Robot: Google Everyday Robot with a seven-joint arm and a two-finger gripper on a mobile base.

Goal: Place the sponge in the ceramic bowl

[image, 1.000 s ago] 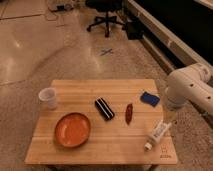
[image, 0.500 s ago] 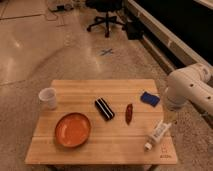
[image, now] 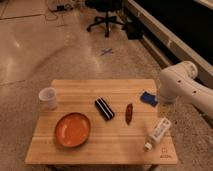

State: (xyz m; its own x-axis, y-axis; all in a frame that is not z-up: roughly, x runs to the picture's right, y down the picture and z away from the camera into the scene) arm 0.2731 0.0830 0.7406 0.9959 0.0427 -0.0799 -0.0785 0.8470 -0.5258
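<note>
The sponge (image: 147,97), a small dark-blue block, lies near the right edge of the wooden table (image: 115,145). It sits just left of my white gripper. The ceramic bowl (image: 73,129), orange and shallow, rests at the table's front left with nothing in it. My gripper (image: 148,145) hangs over the back right part of the table, pointing down and to the left. It is just right of the sponge and far right of the bowl, holding neither.
A black bar with white stripes (image: 104,108) lies mid-table, with a small reddish-brown item (image: 129,113) to its right. A translucent white cup (image: 48,98) stands at the back left. An office chair (image: 106,15) stands on the floor behind.
</note>
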